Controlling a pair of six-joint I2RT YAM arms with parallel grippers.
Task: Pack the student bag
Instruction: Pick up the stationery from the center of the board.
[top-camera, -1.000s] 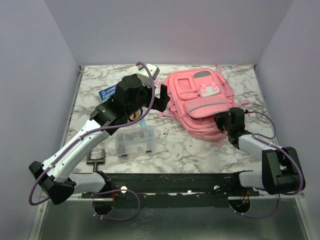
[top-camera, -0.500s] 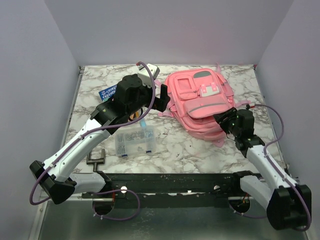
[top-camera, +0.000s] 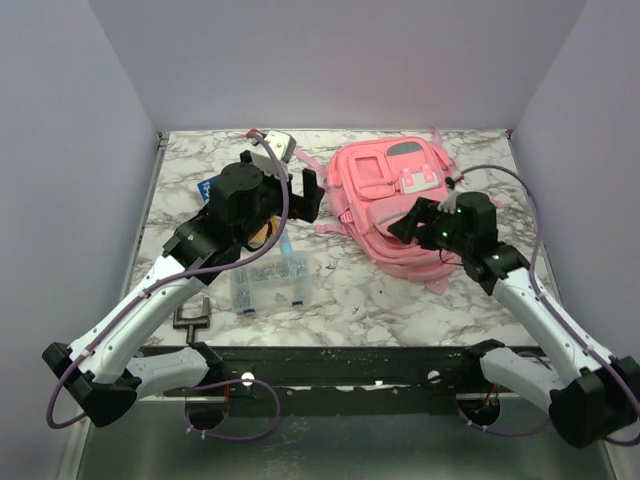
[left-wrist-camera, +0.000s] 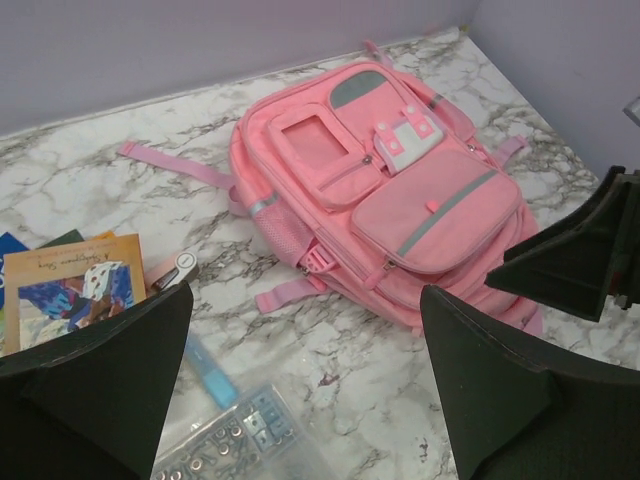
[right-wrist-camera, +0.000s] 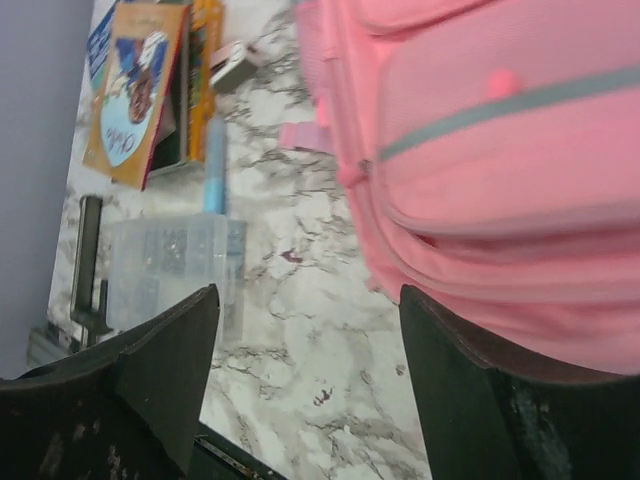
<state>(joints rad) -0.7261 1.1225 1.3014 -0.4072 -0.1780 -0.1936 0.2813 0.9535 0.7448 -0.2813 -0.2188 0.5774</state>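
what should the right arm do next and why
Probably move the open right end effector toward the left side of the student bag to start opening it: the bag looks closed, nothing is held, and that end effector hovers over it.

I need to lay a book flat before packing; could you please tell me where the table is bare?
The table is bare between the clear box and the student bag, down to the near edge. Left of the bag is crowded: books, pen.

Student bag (right-wrist-camera: 500, 180) cropped at right edge
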